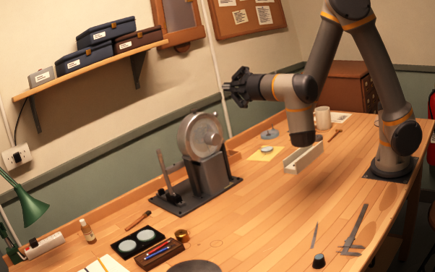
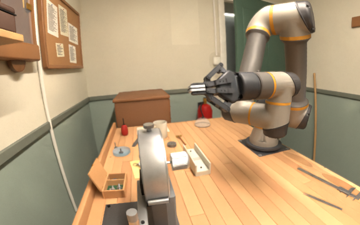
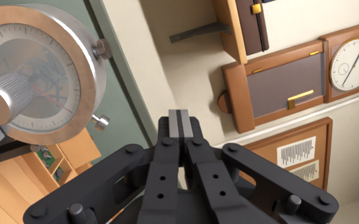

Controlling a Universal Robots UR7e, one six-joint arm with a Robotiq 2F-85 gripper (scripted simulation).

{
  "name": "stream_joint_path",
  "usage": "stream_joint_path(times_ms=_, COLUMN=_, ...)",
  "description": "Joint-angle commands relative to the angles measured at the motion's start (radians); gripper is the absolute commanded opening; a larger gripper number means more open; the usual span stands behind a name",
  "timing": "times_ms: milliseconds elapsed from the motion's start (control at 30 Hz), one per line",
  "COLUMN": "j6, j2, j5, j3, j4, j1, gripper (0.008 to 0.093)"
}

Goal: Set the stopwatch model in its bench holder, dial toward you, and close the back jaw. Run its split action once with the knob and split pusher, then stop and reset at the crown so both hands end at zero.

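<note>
The stopwatch model [image 1: 201, 135] stands upright in its grey bench holder [image 1: 207, 173] on a dark base plate, dial and central knurled knob [image 3: 2, 98] facing out over the bench. A lever [image 1: 166, 173] rises from the base plate beside it. My gripper [image 1: 226, 86] hangs in the air above and to the right of the stopwatch, pointing at the wall, closed and empty. The wrist camera shows the dial's red hand, a crown [image 3: 103, 49] and a pusher [image 3: 100, 122] on the rim.
Behind the bench a shelf [image 1: 84, 68] with boxes and a corkboard [image 1: 247, 16] hang on the wall. A white channel block [image 1: 303, 157], a mug [image 1: 323, 117], a small parts box [image 2: 109, 182], a caliper [image 1: 353, 233] and a lens tray [image 1: 137, 240] lie on the bench.
</note>
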Motion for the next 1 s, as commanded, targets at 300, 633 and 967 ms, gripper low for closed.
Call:
stream_joint_path(times_ms=300, j6=0.000, j2=-0.075, j5=0.245, j3=0.003, j4=0.070, j1=-0.248, gripper=0.0080)
stream_joint_path(times_ms=633, j6=0.000, j2=-0.104, j5=0.454, j3=-0.049, j4=0.151, j1=-0.455, gripper=0.0080)
stream_joint_path(times_ms=967, j6=-0.002, j2=-0.105, j5=0.471, j3=-0.056, j4=0.163, j1=-0.470, gripper=0.0080)
